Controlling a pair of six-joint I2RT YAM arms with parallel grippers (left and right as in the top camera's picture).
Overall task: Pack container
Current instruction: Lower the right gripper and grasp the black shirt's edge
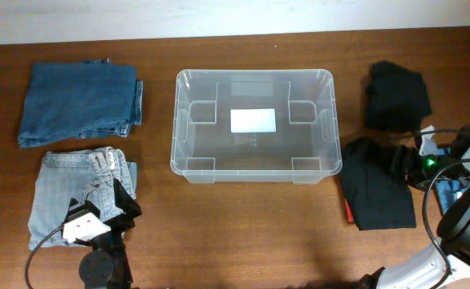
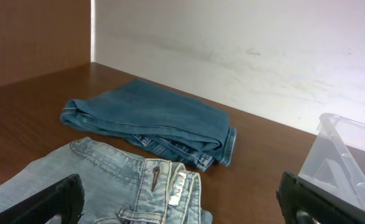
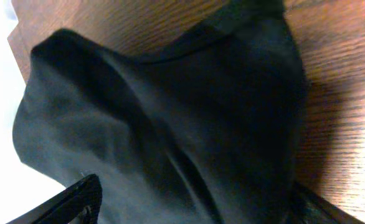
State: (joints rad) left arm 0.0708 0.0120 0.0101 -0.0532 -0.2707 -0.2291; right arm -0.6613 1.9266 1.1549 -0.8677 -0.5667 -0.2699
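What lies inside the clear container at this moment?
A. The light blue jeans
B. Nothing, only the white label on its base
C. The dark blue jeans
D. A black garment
B: seen from overhead, the container holds only its white label; the dark blue jeans, the light blue jeans, the near black garment and the far black garment all lie outside it on the table.

Container (image 1: pixel 176 128): top open, walls all round, so entry is from above only. Left of the container, dark blue jeans (image 1: pixel 79 103) and light jeans (image 1: pixel 79 193) block that side, with a bare wood lane between them and the container wall. Right of the container lie the far black garment (image 1: pixel 395 96) and the near black garment (image 1: pixel 377 193), with the right gripper (image 1: pixel 407 164) low over the near one. In front of the container the table (image 1: pixel 243 233) is bare between the arms.
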